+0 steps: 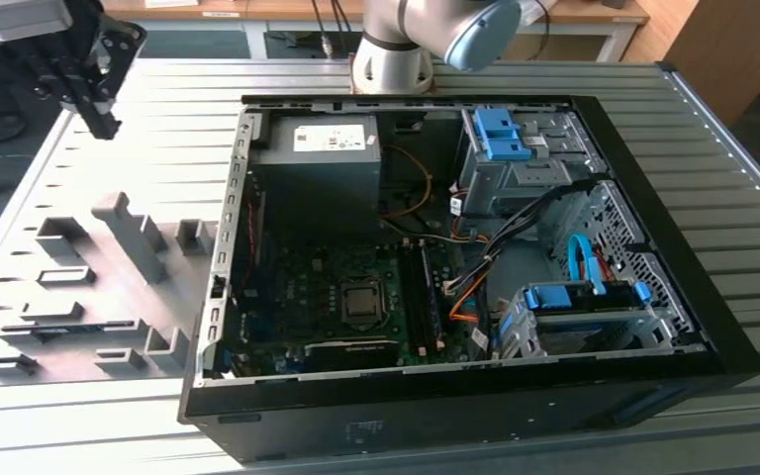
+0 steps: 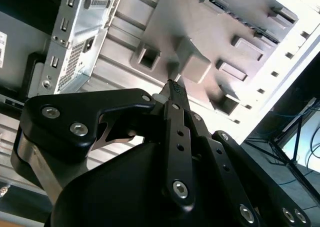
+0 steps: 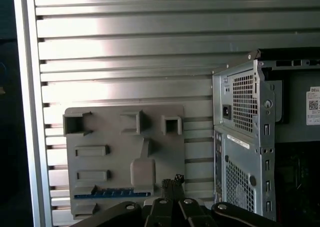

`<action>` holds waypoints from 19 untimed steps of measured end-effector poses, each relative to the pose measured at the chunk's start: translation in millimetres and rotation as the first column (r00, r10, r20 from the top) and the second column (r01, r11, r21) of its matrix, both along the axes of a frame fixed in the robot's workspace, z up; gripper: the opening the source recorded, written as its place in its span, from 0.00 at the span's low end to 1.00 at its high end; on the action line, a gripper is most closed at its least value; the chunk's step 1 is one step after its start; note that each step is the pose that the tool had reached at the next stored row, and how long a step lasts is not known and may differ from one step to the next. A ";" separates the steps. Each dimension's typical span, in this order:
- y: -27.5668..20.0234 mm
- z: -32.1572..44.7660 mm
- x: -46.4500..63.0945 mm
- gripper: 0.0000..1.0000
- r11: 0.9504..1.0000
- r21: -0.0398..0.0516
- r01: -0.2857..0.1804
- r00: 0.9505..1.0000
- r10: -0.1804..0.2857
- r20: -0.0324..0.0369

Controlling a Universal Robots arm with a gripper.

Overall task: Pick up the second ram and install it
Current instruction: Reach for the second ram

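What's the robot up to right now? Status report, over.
Gripper shut, empty, hovering above the table near the grey fixture. Second ram lying in that fixture, untouched. Nothing seen between them; open computer case off to one side.

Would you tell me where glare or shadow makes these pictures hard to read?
First wrist view: glare bands the table, but the ram on the fixture reads clearly. Second wrist view: the table beyond the fixture burns out white, and the pincer is dark in the foreground. Exterior view: the case interior is dim.
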State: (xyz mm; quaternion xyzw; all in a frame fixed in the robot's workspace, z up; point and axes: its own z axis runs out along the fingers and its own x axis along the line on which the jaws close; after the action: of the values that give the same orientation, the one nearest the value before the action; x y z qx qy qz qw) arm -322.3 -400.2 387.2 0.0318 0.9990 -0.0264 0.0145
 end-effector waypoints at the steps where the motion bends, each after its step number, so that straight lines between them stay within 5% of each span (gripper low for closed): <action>1: 0.0 -0.1 -2.8 0.10 1.000 0.000 0.000 1.000 0.000 0.000; 19: -1.0 -1.3 -58.1 0.10 1.000 0.000 0.000 1.000 0.000 0.000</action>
State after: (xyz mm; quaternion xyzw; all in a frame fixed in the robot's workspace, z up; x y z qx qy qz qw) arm -380.3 -401.2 385.9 0.0318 0.9990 -0.0264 0.0145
